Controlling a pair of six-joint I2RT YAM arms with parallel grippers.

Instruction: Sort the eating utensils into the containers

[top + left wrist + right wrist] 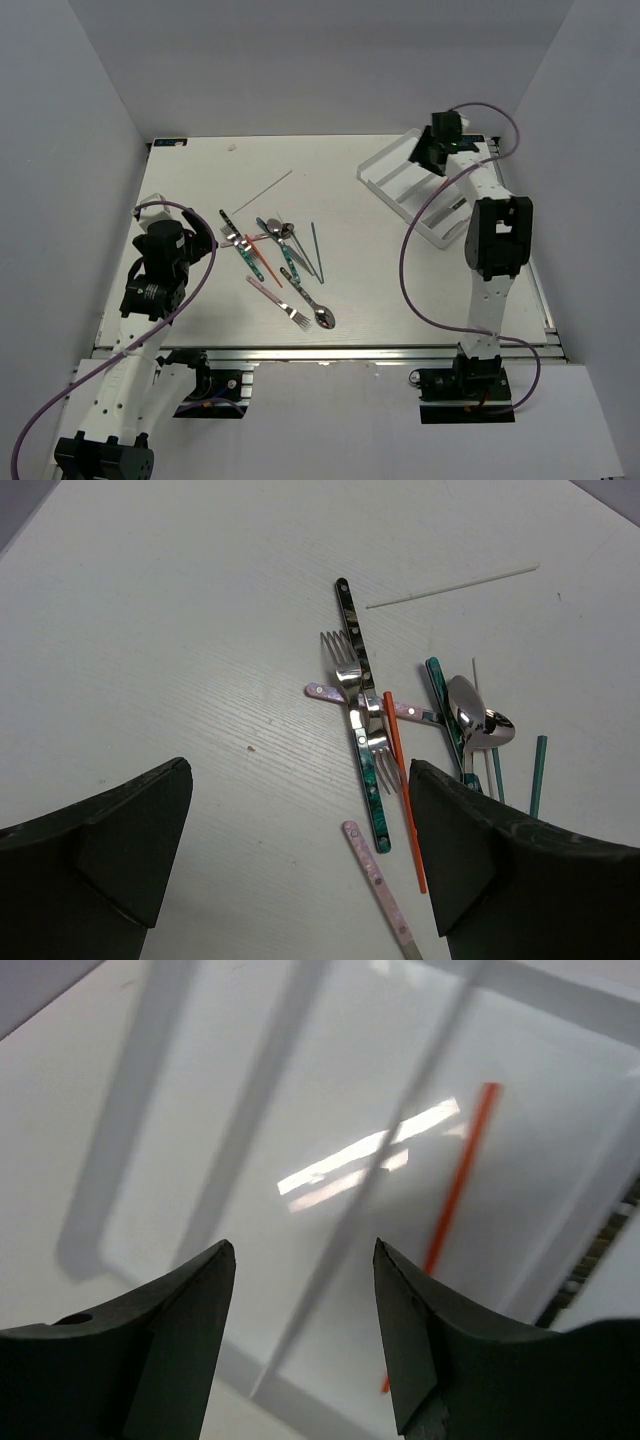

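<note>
— What is lying around the two pincers?

— The white table (400, 290) is carrying everything. The right pincer (304, 1247) is hanging released, fingers apart and gripping nothing, directly over the clear whitish plastic divided tray (400, 180). The left pincer (300, 768) is gaping empty too. The heap of metal-headed utensils with coloured handles (365, 720) is lying ahead of it, toward its right finger, with bare table between.

— Is one camera giving more than another?

— The right wrist view is showing a thin orange stick (455, 1175) lying in a compartment beyond its right finger; from the top I am not making it out. The top view is showing the whole heap and tray well apart.

— Anything cut off?

— The left pincer's right finger is covering the ends of two spoons (472, 715) and a teal stick (538, 770). A pink handle (375, 880) is running out at the frame's lower edge. Farthest ahead, a thin white stick (450, 585) is lying alone.
</note>
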